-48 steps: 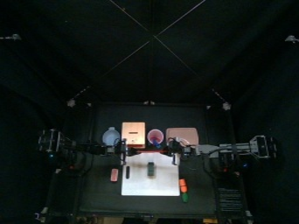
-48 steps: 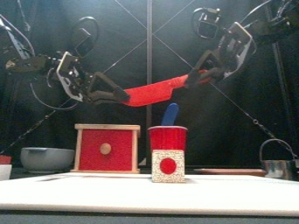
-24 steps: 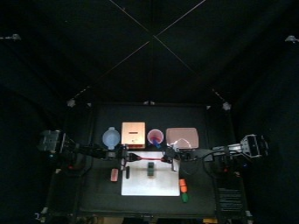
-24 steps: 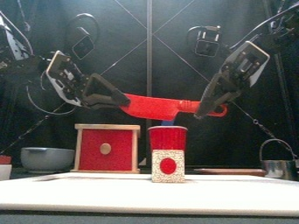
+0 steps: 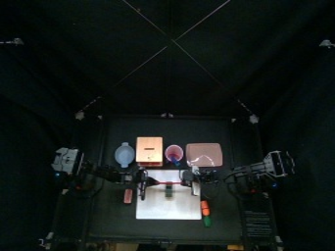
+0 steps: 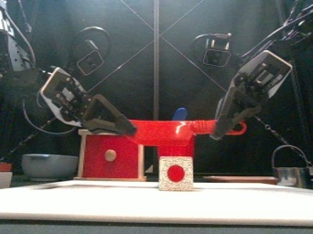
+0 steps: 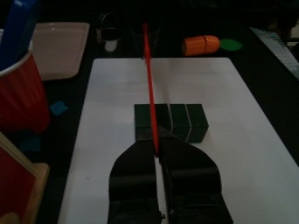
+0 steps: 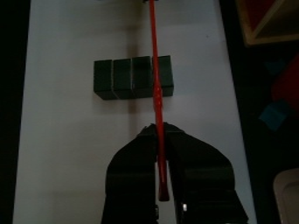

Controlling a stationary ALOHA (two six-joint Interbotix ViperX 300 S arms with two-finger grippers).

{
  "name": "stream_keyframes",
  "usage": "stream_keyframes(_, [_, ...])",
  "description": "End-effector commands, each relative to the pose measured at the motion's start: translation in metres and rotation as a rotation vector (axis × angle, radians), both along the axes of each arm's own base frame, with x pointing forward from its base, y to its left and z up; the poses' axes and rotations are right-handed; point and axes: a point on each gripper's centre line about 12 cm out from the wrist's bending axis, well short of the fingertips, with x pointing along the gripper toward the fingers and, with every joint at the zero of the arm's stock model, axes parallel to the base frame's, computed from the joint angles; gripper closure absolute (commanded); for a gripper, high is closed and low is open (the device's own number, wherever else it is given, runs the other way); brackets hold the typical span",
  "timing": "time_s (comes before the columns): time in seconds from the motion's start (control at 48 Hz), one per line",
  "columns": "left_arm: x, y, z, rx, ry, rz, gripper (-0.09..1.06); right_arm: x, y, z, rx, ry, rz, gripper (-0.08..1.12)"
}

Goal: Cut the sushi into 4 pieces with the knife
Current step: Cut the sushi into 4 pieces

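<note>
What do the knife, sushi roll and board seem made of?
The knife looks plastic: uniformly red, thin, smooth. The sushi roll: painted wood or plastic, dark green blocks with crisp edges. The board: white, matte, flat; plastic or coated wood, cannot tell.

- L arm (image 5: 89,172) + R arm (image 5: 252,174): black, thin, jointed.
- Loopy black cables (image 6: 88,37) up top.
- L gripper (image 7: 156,157), R gripper (image 8: 158,133): 2 black rounded jaws each, grey outside.
</note>
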Motion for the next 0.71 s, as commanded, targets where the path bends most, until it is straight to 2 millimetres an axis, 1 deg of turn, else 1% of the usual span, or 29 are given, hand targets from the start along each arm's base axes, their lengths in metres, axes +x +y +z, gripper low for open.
stream_keyframes(0.021, [0.011, 0.001, 0.01, -0.007, -0.045, 0.014, 0.89, 0.011, -0.001, 0.013, 0.002, -0.046, -0.004, 0.98])
stream_keyframes(0.354, [0.014, 0.005, 0.005, 0.014, -0.032, 0.033, 0.89, 0.011, -0.004, 0.006, -0.001, -0.023, -0.01, 0.98])
stream_keyframes(0.583, [0.016, 0.001, -0.008, 0.014, 0.017, 0.02, 0.89, 0.012, -0.001, 0.002, 0.003, -0.012, -0.008, 0.98])
stream_keyframes(0.708, [0.017, -0.002, -0.016, 0.013, 0.049, 0.016, 0.89, 0.012, 0.0, -0.003, 0.008, 0.003, -0.01, 0.98])
